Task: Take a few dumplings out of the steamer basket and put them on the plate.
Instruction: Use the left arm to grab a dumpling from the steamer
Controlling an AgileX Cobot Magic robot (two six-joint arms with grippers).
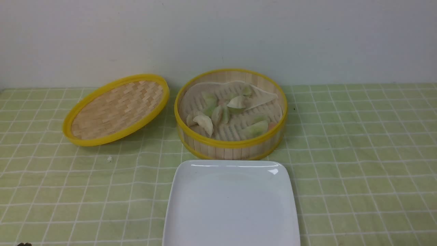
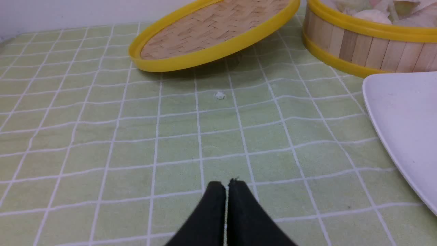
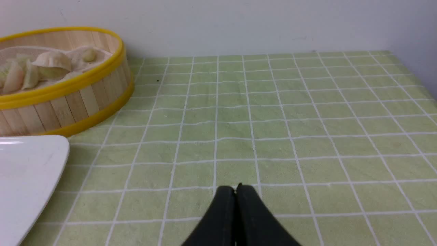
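Here we are looking across a soft, pale green tablecloth (image 1: 358, 153) that is showing a white grid and rippling slightly. The steamer basket (image 1: 230, 145) is sitting at the centre, toward the far side: round, with upright walls of bamboo slats, and glossy yellow rims running round the top and bottom. Inside, a thin white paper liner (image 1: 263, 97) is curling up over the slatted floor. The dumplings (image 1: 205, 122) are lying on it in a loose heap, crescent-shaped and pleated. Some are showing pale green, some beige-white, and all are gleaming a little. Every dumpling in view is resting in that basket.

Just on the near side of the basket, the plate (image 1: 232, 208) is lying flat, a shiny white squarish plate with rounded corners and a shallow raised rim. To the left, the flat woven lid (image 1: 116, 109) is tilting, its yellow rim lifting on the side toward the basket. Whether it is touching the basket, I cannot tell. A small white crumb (image 2: 220, 95) is sitting on the cloth near the lid.

The left gripper (image 2: 226, 186) is hovering over bare cloth left of the plate, its smooth black fingers pressing together, gripping nothing. The right gripper (image 3: 236, 189) is doing the same to the right of the plate, pinched closed and empty. A plain pale wall (image 1: 218, 34) is closing off the far side.
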